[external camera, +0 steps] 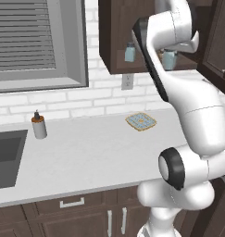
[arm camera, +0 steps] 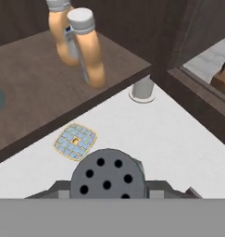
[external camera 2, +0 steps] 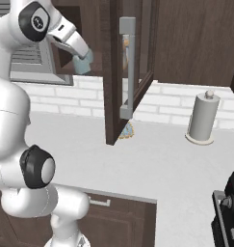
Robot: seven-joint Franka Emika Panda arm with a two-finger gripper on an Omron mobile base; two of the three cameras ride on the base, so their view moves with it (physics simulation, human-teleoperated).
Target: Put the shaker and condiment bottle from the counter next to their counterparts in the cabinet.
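My gripper is shut on the pale blue-grey shaker. Its perforated grey cap sits between the fingertips in the hand view. I hold it just in front of the open dark brown cabinet, at shelf height above the counter. A matching shaker stands on the cabinet shelf, to the left of the held one. Two orange bottles with pale caps, one in front of the other, stand side by side on the shelf's right part.
The cabinet door hangs open to the right of the hand. A blue-and-yellow trivet lies on the counter below the cabinet. A paper towel roll stands at the right, a grey pump dispenser near the sink.
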